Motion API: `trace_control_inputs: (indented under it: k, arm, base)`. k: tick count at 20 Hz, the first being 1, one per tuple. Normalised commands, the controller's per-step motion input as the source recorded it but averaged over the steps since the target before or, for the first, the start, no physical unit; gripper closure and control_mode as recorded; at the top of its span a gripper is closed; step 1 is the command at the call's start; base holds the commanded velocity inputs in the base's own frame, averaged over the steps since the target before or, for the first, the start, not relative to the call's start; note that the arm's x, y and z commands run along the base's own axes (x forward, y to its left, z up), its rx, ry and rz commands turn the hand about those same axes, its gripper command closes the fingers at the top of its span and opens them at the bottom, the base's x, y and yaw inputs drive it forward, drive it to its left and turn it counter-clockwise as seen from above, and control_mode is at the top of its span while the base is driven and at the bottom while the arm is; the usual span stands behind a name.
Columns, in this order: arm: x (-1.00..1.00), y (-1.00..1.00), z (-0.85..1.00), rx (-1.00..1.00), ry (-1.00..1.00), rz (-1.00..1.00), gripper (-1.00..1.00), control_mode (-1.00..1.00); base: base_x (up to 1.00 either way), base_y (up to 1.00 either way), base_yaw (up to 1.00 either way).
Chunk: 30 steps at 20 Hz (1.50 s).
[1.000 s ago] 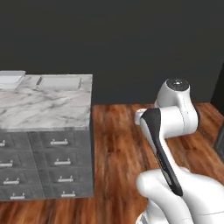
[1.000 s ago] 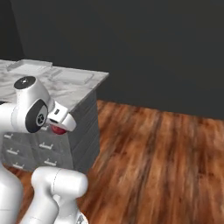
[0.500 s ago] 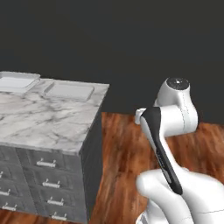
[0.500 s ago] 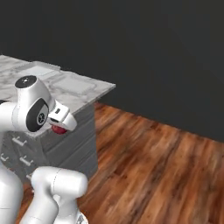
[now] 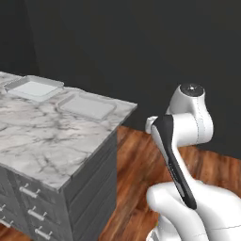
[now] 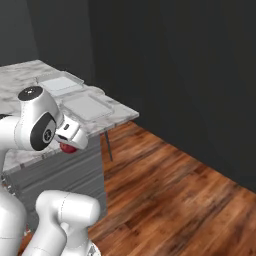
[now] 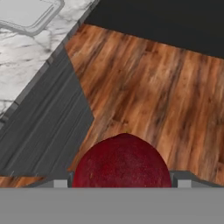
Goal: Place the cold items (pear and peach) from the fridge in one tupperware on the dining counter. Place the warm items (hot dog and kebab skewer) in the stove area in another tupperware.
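Beside dining counter (image 5: pixel 56 146), base had rolled closer; two tupperware trays (image 5: pixel 87 106) loomed larger. Gripper (image 6: pixel 70 145) stayed clenched on peach (image 7: pixel 121 162), above floor, short of trays.

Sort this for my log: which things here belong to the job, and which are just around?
Job:
peach, held in the gripper
two tupperwares
counter

Just around:
drawers
wood floor
dark wall
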Motion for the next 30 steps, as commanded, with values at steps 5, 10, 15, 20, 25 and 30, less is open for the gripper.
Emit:
trace_control_inputs:
  k: [5,10,15,20,25,30]
  arm:
    - [0.0,0.0,0.0,0.0,0.0,0.0,1.0,1.0]
    - [0.0,0.0,0.0,0.0,0.0,0.0,1.0,1.0]
    - [0.0,0.0,0.0,0.0,0.0,0.0,1.0,1.0]
    - [0.0,0.0,0.0,0.0,0.0,0.0,1.0,1.0]
    - [0.0,0.0,0.0,0.0,0.0,0.0,1.0,1.0]
    - [0.0,0.0,0.0,0.0,0.0,0.0,1.0,1.0]
  base:
    - [0.4,-0.75,0.69]
    - [0.15,-0.83,0.72]
    - [0.09,-0.84,0.67]
    - [0.31,-0.67,0.63]
    - [0.13,-0.83,0.53]
    - [0.13,-1.0,0.06]
